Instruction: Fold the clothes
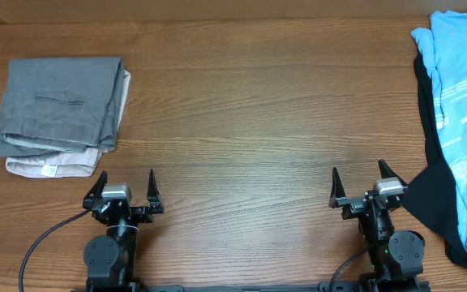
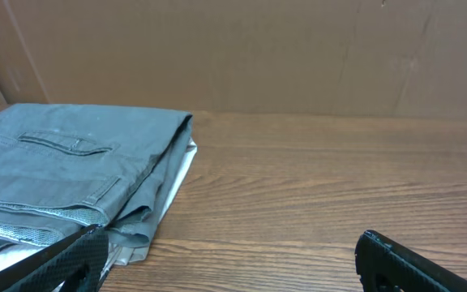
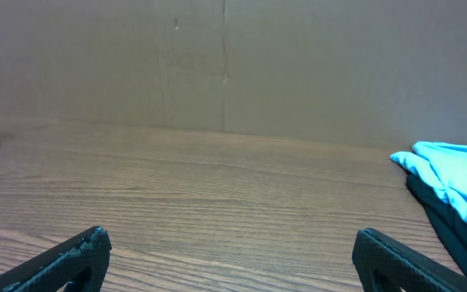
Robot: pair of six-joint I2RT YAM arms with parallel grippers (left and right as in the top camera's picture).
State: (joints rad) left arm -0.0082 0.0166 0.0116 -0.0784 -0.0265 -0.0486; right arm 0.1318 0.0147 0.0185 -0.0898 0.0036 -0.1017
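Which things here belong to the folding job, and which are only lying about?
For the job: light blue T-shirt, left gripper, right gripper, both open.
Lying about: folded grey trousers, pale folded cloth under them, black garment under the T-shirt.

Reads as a robotics lab or test station. Wood-grain surface walled at the back by plain brown cardboard. Two small black arms, left arm and right arm, fixed at the near edge. Folded grey trousers and light blue T-shirt laid out at opposite ends, well apart.
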